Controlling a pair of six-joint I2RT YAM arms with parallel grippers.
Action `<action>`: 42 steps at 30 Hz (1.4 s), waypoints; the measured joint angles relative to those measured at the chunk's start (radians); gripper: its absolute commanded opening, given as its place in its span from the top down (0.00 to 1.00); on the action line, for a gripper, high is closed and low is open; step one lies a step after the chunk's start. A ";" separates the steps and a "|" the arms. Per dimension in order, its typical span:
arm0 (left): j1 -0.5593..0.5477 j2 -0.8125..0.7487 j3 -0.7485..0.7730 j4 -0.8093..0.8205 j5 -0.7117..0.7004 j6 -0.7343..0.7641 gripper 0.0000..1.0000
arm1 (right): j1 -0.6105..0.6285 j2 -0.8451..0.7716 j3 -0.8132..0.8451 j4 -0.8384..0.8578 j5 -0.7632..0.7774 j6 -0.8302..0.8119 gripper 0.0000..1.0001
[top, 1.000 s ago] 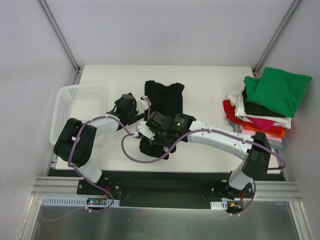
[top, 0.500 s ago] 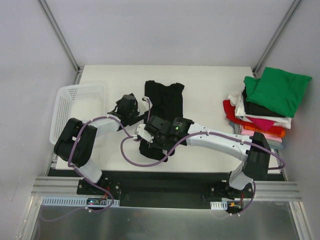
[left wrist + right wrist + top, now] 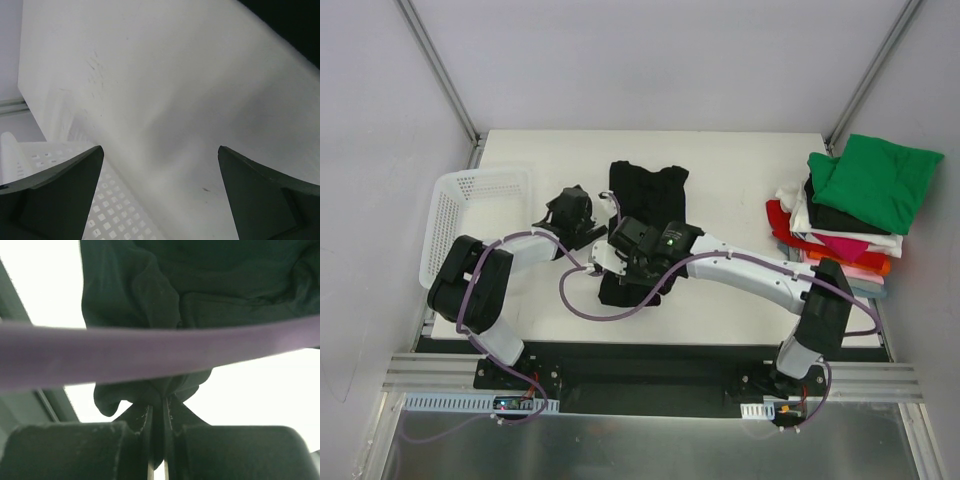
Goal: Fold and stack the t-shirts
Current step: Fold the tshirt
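White table [image 3: 750,170]; right gripper [image 3: 159,412] tight on black t-shirt [image 3: 655,198]; left gripper [image 3: 160,151] wide apart.

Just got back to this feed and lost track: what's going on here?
The right gripper is shut on a bunched fold of the black t-shirt, which lies partly spread in the middle of the table. The left gripper hangs open over bare table between that shirt and the white basket, holding nothing. A stack of folded t-shirts, green one on top, sits at the table's right edge.
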 measured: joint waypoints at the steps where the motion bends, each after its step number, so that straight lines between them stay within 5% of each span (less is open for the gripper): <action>1: 0.005 0.000 0.000 0.000 -0.005 -0.002 0.01 | -0.010 0.011 0.010 -0.002 -0.005 -0.016 0.99; 16: 0.060 -0.008 0.001 0.006 -0.084 -0.019 0.01 | -0.184 0.267 0.183 -0.070 -0.098 -0.204 0.99; 42: 0.067 -0.024 0.001 0.016 -0.107 -0.020 0.01 | -0.347 0.492 0.452 -0.134 -0.063 -0.266 0.99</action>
